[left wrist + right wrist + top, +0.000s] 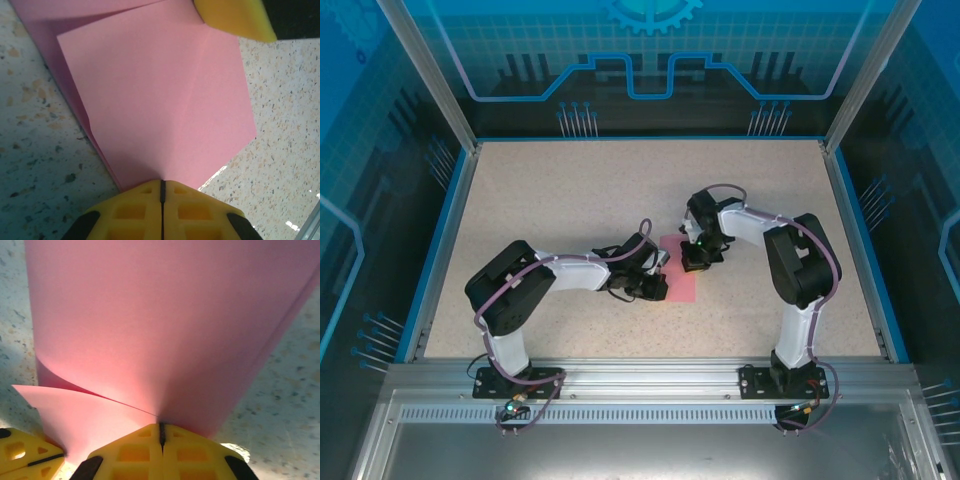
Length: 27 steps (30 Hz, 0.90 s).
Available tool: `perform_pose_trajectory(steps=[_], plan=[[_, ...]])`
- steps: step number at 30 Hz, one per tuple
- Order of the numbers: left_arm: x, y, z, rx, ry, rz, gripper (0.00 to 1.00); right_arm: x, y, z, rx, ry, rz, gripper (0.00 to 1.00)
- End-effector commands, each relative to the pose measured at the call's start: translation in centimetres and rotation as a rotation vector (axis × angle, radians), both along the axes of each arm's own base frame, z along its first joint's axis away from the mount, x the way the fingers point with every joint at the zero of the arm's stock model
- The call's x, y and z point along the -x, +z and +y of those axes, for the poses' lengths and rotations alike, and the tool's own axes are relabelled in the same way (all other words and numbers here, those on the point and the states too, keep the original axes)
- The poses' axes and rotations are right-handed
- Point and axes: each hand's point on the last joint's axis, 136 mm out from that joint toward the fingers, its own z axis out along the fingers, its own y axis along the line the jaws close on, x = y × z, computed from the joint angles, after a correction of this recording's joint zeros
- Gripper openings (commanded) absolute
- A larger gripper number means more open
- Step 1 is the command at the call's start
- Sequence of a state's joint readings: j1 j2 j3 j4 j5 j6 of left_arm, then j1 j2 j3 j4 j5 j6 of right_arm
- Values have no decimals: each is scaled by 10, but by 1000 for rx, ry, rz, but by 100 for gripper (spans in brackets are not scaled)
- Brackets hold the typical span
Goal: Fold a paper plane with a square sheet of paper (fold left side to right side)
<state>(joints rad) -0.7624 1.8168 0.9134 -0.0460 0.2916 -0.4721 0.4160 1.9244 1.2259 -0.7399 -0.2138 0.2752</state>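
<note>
A: Where was the pink paper (682, 285)?
B: Mid counter (570, 200), a bit right of centre, btwn the two sets of jaws. Partly folded, w/ a crease down the top flap.
A: Left jaws?
B: Pinched shut on a corner at the paper's left side, low by the counter.
A: Right jaws?
B: Also shut on it, at the far-right side. Paper curved up from that grip, w/ one layer standing apart from the other.
A: Jaws touching each other?
B: No. Near, not touching.
</note>
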Motion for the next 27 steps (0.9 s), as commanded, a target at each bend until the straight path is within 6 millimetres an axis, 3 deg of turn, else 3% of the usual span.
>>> perform_pose_trajectory(steps=[1, 10, 14, 18, 23, 27], plan=[[26, -42, 39, -196, 17, 108, 7, -9, -5, -38, 145, -23, -13, 2], [25, -40, 38, -188, 18, 103, 7, -12, 3, -56, 181, -39, -42, 2], [23, -36, 35, -176, 16, 95, 7, -17, 33, -40, 67, -45, -117, 2], [20, -32, 31, -162, 17, 87, 8, -6, 51, -8, -94, -31, -117, 3], [15, -25, 25, -146, 14, 75, 8, 14, 36, 29, -192, -2, -44, 3], [10, -17, 18, -128, 5, 63, 9, 14, 12, 25, -114, -4, 6, 3]])
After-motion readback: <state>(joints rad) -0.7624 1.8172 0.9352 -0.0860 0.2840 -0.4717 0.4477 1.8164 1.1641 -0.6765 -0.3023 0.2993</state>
